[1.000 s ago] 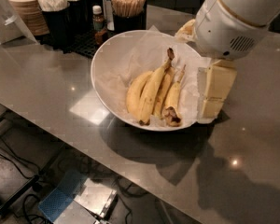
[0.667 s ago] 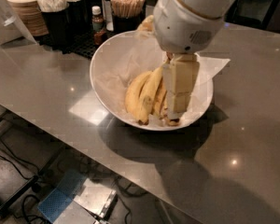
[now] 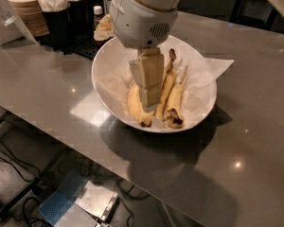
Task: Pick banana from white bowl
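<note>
Am hovering gripper (image 3: 150, 102) above white bowl (image 3: 100, 65), just above banana (image 3: 167, 85) lying mid-bowl on paper (image 3: 213, 65). Cannot tell if jaws spread or closed. Judging approach step; next needing straddling banana, squeezing.

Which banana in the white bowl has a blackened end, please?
The rightmost banana: its near end is bruised dark, unlike the yellower pair beside it, over which the gripper hangs.
</note>
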Action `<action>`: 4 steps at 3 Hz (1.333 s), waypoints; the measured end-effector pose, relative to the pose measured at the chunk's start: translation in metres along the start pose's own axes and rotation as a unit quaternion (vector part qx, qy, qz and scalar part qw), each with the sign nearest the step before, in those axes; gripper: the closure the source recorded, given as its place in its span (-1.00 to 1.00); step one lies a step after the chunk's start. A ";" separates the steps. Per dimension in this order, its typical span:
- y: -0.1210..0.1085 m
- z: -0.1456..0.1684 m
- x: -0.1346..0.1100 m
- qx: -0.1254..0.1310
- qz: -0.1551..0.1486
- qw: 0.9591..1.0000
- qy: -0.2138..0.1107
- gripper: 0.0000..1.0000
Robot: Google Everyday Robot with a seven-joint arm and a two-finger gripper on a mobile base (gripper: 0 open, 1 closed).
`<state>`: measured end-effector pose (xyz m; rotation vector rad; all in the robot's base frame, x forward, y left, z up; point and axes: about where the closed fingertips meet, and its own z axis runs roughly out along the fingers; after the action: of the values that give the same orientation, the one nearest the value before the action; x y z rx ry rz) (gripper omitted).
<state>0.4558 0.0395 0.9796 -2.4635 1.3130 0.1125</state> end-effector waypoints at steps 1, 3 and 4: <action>-0.021 0.015 0.004 -0.008 -0.020 1.000 0.003 -1.00; -0.048 0.053 0.060 -0.034 0.032 0.999 0.028 -1.00; -0.048 0.068 0.088 -0.043 0.060 0.997 0.039 -1.00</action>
<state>0.5511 0.0171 0.9081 -2.4827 1.5185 0.1054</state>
